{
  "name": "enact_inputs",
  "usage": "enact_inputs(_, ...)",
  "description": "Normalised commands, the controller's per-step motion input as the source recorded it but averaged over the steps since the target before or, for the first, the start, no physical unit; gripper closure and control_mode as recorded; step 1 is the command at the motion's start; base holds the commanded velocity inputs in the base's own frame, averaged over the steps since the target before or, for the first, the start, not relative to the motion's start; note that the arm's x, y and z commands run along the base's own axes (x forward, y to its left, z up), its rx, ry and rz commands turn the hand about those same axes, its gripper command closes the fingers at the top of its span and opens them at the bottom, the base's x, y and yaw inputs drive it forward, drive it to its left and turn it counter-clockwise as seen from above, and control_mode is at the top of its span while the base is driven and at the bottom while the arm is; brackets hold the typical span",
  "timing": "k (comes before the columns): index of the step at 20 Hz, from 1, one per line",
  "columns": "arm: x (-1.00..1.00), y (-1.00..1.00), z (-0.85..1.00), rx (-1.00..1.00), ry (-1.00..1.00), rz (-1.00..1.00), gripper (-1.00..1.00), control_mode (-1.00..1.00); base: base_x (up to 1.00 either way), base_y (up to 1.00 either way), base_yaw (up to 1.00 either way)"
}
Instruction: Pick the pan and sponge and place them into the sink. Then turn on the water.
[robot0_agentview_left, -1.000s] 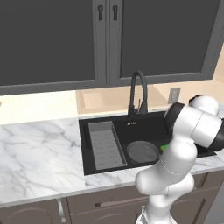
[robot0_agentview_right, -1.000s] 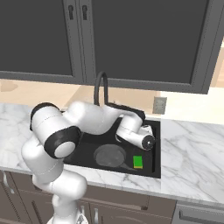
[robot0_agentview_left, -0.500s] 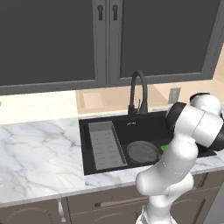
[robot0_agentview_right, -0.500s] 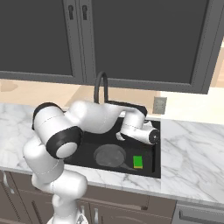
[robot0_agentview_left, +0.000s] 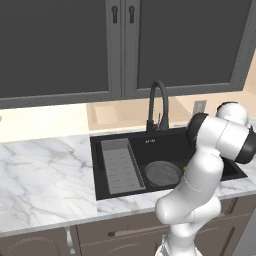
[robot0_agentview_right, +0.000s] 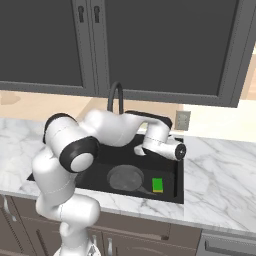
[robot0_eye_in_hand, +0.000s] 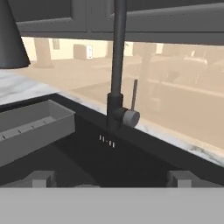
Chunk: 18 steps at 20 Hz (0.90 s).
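The pan (robot0_agentview_right: 125, 178) and the sponge (robot0_agentview_right: 158, 184) both lie on the floor of the sink (robot0_agentview_right: 100, 159), so by my reading the two placings are done and the step in hand is turning on the water. No water runs from the faucet (robot0_eye_in_hand: 117, 65).

The claw (robot0_eye_in_hand: 111, 177) hangs over the right part of the basin with its fingertips (robot0_eye_in_hand: 40, 178) spread wide and nothing between them, pointing at the back wall of the sink.

Going left to right from the claw's own view: the grey ribbed tray (robot0_eye_in_hand: 35, 124) sits ahead and to the left of it, inside the basin. The faucet column rises almost straight ahead, just past the far rim. The side lever (robot0_eye_in_hand: 134, 101), a thin rod standing upright from a round knob on the column's right, is ahead and slightly to the right, well apart from the fingertips.

In the right base view the pan lies below the claw and to its left, and the sponge sits almost directly beneath it, just beside the pan but apart from it.

The next move calls for carrying the claw forward and upward to the lever, then pushing or tipping it; the rod is thin, so the approach needs good alignment.

Count: one pan, one sponge, one tray, one sink, one faucet, one lever, all set in the marble surface (robot0_agentview_left: 45, 175).
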Motion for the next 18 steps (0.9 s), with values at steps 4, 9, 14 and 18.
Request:
enact_inputs(4, 0.22, 0.00, 0.00, 0.20, -0.05, 0.00, -1.00, -1.00, 0.00, 0.00, 0.00)
enact_inputs(9, 0.11, 0.00, 0.01, 0.19, -0.07, 0.00, -1.00, -1.00, 0.00, 0.00, 0.00)
enact_inputs(14, 0.00, 0.06, 0.06, 0.05, -0.05, 0.04, -1.00, -1.00, 0.00, 0.00, 0.00)
enact_inputs(18, 0.00, 0.10, 0.00, -0.02, 0.00, 0.06, -1.00, -1.00, 0.00, 0.00, 0.00)
